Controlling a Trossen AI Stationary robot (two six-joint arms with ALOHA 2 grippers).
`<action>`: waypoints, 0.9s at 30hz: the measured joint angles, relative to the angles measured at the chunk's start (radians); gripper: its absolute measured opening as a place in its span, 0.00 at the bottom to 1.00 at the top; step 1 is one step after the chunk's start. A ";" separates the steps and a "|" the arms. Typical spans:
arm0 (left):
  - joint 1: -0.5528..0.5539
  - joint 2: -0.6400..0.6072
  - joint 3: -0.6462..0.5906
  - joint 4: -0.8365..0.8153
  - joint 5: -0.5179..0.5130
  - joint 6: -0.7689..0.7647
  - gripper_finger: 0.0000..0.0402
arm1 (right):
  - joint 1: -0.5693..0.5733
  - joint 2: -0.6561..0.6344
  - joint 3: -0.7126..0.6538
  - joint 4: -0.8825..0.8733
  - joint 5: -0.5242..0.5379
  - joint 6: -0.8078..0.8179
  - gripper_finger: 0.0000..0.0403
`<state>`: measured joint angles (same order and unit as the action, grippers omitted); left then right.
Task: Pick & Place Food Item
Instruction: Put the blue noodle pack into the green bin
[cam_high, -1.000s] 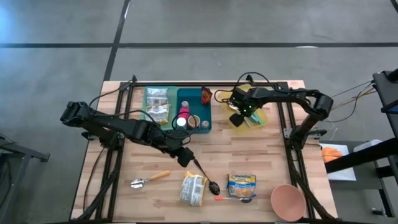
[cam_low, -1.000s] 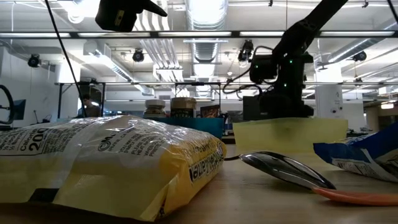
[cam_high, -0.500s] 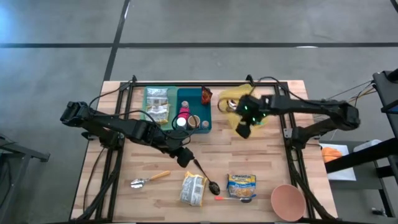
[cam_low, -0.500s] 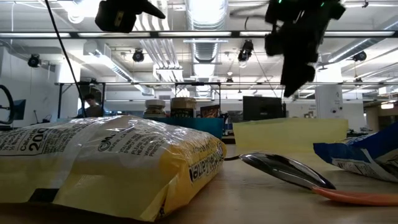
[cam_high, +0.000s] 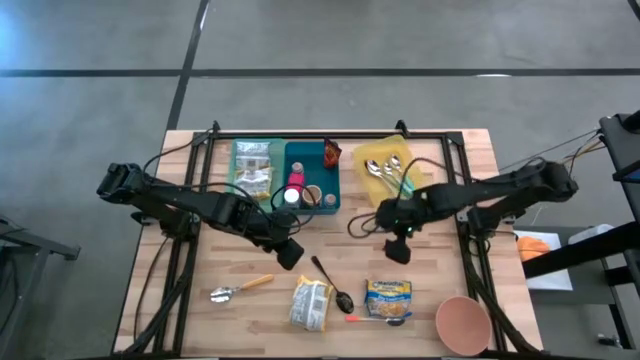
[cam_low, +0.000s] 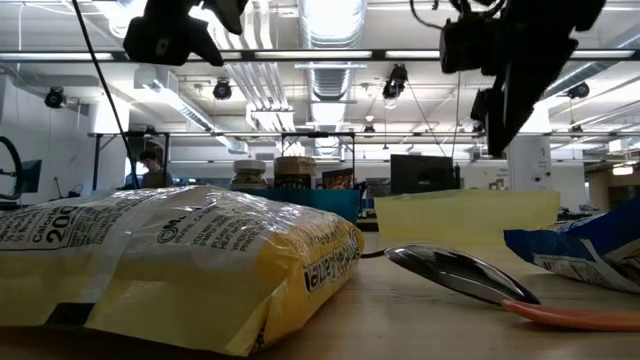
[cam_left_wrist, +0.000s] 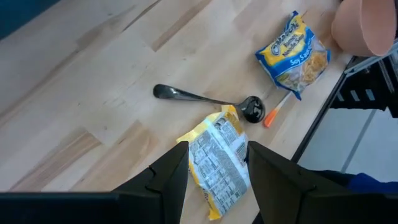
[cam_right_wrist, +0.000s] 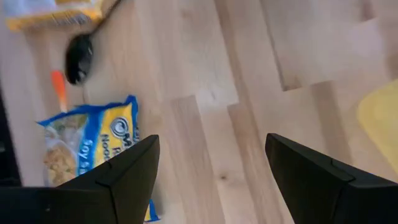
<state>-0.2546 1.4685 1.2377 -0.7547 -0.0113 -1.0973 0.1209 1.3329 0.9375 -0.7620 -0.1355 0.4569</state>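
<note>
Two food packets lie flat near the table's near edge: a yellow noodle packet (cam_high: 311, 302) (cam_left_wrist: 219, 163) and a blue and yellow noodle packet (cam_high: 388, 297) (cam_right_wrist: 93, 146). My left gripper (cam_high: 288, 252) (cam_left_wrist: 217, 168) hangs open above the table, left of and beyond the yellow packet, and holds nothing. My right gripper (cam_high: 397, 248) (cam_right_wrist: 211, 174) is open in the air just beyond the blue packet, with nothing between its fingers.
A black spoon (cam_high: 330, 282) lies between the packets, an orange-handled one (cam_high: 375, 318) by the blue packet, another (cam_high: 240, 289) near left. A pink bowl (cam_high: 463, 323) stands near right. Teal tray (cam_high: 335, 205), green bin (cam_high: 253, 168) and yellow plate (cam_high: 372, 155) with spoons sit far.
My right gripper has left the yellow plate at the far right, risen, and swung toward the table's near edge, ending above the wood just beyond the blue packet. My left gripper has tipped a little where it hangs. Nothing on the table has moved.
</note>
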 joint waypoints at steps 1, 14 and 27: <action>0.000 0.000 0.000 -0.004 0.000 0.000 0.42 | 0.009 0.023 0.000 0.005 0.000 0.000 0.72; -0.093 0.000 0.000 -0.025 -0.060 -0.008 0.42 | 0.076 0.271 0.000 0.248 -0.157 -0.005 0.72; -0.123 0.000 0.000 -0.021 -0.144 -0.108 0.42 | 0.114 0.404 0.003 0.345 -0.259 -0.079 0.72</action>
<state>-0.3776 1.4685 1.2377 -0.7757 -0.1549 -1.2057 0.2353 1.7370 0.9402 -0.4174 -0.3940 0.3775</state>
